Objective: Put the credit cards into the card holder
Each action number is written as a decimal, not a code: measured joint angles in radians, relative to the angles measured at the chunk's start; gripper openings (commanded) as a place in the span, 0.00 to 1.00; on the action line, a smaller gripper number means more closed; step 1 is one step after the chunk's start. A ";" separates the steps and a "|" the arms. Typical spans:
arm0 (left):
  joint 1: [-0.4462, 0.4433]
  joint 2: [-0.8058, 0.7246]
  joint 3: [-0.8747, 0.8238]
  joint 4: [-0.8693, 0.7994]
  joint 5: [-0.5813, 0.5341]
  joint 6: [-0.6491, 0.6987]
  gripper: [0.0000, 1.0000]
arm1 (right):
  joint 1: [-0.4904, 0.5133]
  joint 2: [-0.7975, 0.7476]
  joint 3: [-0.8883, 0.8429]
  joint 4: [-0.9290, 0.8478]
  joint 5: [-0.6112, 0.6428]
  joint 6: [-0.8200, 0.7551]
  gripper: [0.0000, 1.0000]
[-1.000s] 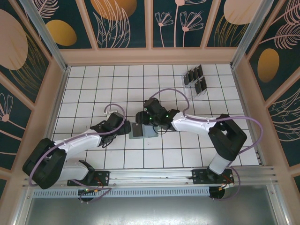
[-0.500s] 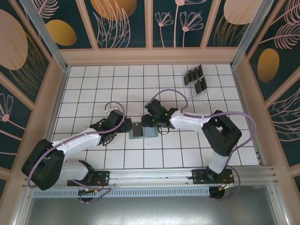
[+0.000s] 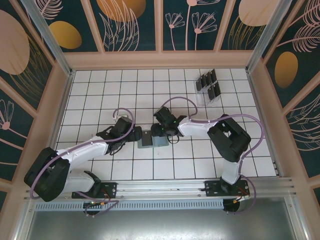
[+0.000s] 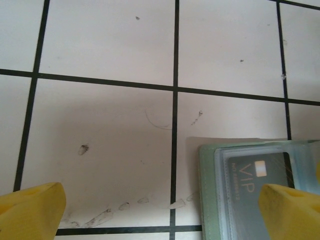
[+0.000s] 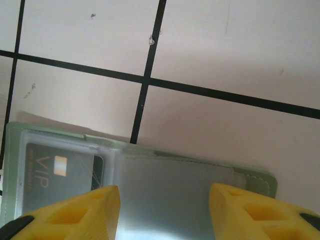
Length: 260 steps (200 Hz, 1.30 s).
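The sage-green card holder (image 3: 153, 139) lies open and flat on the tiles mid-table. One dark "VIP" credit card (image 4: 255, 175) sits in its left clear pocket, also seen in the right wrist view (image 5: 55, 175). My left gripper (image 3: 135, 136) is at the holder's left edge (image 4: 207, 200), open wide (image 4: 160, 215), with bare tile between its yellow fingertips. My right gripper (image 3: 160, 132) hangs open (image 5: 165, 215) over the holder's right clear pocket (image 5: 170, 180), one fingertip to each side of it. Several more dark credit cards stand in a clear rack (image 3: 209, 87).
The clear slotted rack stands at the back right, well away from both grippers. White tiled floor (image 3: 100, 90) stretches left and behind the holder. Wooden walls close in the table on three sides, and the arms' rail runs along the near edge.
The right arm's elbow has swung left and inward while its gripper stayed over the holder. The left gripper has crept slightly toward the holder. The holder has not moved.
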<state>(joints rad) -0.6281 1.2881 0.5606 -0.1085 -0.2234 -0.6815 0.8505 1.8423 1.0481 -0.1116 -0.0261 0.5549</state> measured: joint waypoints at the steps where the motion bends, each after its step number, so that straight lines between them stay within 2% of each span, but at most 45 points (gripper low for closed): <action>1: 0.000 0.000 -0.001 0.000 0.000 0.000 0.98 | 0.000 0.000 -0.001 0.002 -0.002 0.002 0.51; 41: -0.017 -0.037 -0.046 0.023 0.019 0.000 0.98 | -0.021 -0.008 -0.070 0.164 -0.090 0.102 0.51; 85: -0.101 -0.061 -0.067 0.036 0.016 -0.012 0.98 | -0.032 -0.008 -0.122 0.296 -0.158 0.196 0.50; 153: -0.189 -0.056 -0.078 0.087 -0.017 -0.076 0.99 | -0.033 -0.011 -0.143 0.338 -0.177 0.245 0.50; 217: -0.268 0.049 -0.074 0.116 -0.057 -0.103 0.98 | -0.034 -0.022 -0.166 0.364 -0.180 0.272 0.50; 260: -0.281 0.109 -0.040 0.125 -0.077 -0.106 0.98 | -0.034 -0.022 -0.174 0.379 -0.182 0.282 0.50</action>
<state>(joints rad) -0.9092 1.3975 0.5209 0.0162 -0.3008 -0.7876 0.8165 1.8202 0.8742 0.2672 -0.2081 0.8371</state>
